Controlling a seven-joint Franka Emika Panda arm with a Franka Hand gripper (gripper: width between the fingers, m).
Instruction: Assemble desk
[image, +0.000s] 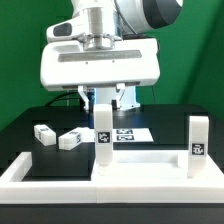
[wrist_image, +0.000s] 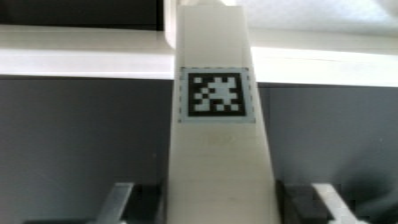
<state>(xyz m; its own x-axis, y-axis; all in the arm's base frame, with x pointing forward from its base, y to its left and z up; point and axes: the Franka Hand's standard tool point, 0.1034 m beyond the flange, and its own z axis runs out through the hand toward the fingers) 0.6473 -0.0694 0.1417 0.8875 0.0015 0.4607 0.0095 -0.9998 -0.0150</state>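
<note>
My gripper (image: 106, 100) hangs over the middle of the scene, shut on an upright white leg block (image: 103, 128) that bears a black-and-white tag. The block's lower end hangs just above the left part of the flat white tabletop panel (image: 150, 163). A second leg block (image: 198, 142) stands upright at the panel's right end. In the wrist view the held leg block (wrist_image: 217, 120) fills the middle, and a finger (wrist_image: 118, 200) flanks it on each side of the gripper (wrist_image: 221, 196).
Two loose leg blocks (image: 45, 133) (image: 70, 139) lie on the black table toward the exterior view's left. The marker board (image: 127, 133) lies behind the held block. The low white border wall (image: 18, 172) runs along the front and left.
</note>
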